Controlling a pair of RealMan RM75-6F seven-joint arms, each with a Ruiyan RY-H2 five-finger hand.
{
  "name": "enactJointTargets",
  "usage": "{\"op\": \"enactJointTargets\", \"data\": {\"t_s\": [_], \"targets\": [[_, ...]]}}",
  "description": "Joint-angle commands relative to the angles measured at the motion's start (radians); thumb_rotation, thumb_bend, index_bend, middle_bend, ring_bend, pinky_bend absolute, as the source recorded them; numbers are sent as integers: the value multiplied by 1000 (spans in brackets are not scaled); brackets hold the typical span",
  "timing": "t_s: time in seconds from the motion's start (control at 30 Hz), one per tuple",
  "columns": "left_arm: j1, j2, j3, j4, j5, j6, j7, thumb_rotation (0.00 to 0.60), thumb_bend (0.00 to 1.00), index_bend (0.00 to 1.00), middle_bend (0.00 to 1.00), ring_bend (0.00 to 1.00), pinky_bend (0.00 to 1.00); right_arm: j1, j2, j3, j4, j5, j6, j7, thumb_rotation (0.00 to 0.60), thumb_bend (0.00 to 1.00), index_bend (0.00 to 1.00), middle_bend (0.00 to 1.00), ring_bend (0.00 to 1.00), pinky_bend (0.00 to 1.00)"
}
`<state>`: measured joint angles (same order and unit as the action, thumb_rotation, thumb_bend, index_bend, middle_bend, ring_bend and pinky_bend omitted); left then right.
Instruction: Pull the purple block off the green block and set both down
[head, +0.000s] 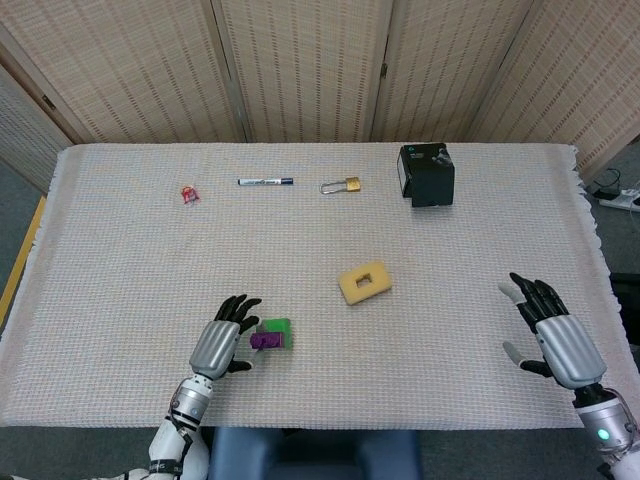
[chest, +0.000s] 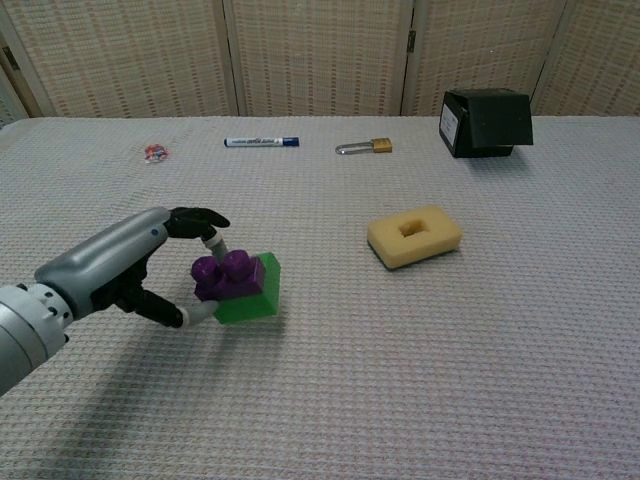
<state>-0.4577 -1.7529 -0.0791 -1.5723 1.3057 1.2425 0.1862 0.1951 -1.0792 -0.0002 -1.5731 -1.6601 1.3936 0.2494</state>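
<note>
The purple block (chest: 225, 275) is still stuck on the green block (chest: 255, 295), and the pair is tipped up on edge with the purple studs facing my left hand (chest: 120, 265). That hand pinches the pair between thumb and a fingertip, the thumb under the green block's lower corner. From the head view the green block (head: 277, 329) and purple block (head: 263, 340) lie just right of the left hand (head: 218, 345), near the table's front edge. My right hand (head: 550, 338) hovers open at the front right, far from the blocks and holding nothing.
A yellow foam piece with a hole (head: 364, 282) lies mid-table, right of the blocks. At the back are a black box (head: 426, 174), a padlock (head: 343, 185), a marker (head: 265, 182) and a small red item (head: 188, 194). Woven screens stand behind the table.
</note>
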Motion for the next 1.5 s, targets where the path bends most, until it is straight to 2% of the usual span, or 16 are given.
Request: {"op": "enactJointTargets", "data": {"t_s": [0.03,0.17,0.3,0.43,0.57,0.77,0.93,1.5], "targets": [[32,13,13,-12,94,50,-136,600,763,779,178,0,0,107,-30,-17,50,-65,-122,179,600,389,0,0,0,0],[34,16,23,-27,154,77,-143,600,778,781,195,0,0,240,-47,-51,106,-187,-188,515,600,389,0,0,0,0],[33,18,12,-76,151,73,-134,600,778,783,198,0,0,325,-135,-48,178,-217,-198,710,600,388,0,0,0,0],[24,15,-8,-104,144,62,-126,600,779,785,206,0,0,403,-226,-56,241,-219,-200,980,600,388,0,0,0,0],[16,9,-30,-116,132,54,-117,600,778,785,208,0,0,449,-317,-63,305,-213,-200,1114,600,366,0,0,0,0],[4,19,-68,-165,74,27,-80,600,779,785,211,0,0,479,-424,-59,359,-184,-192,1145,600,361,0,0,0,0],[-2,20,-77,-183,58,22,-57,600,779,785,212,0,0,495,-487,-53,393,-155,-185,1153,600,361,0,0,0,0],[-9,-6,-78,-173,58,24,-53,600,780,789,220,0,0,505,-615,-38,457,-83,-141,1202,600,361,0,0,0,0]]}}
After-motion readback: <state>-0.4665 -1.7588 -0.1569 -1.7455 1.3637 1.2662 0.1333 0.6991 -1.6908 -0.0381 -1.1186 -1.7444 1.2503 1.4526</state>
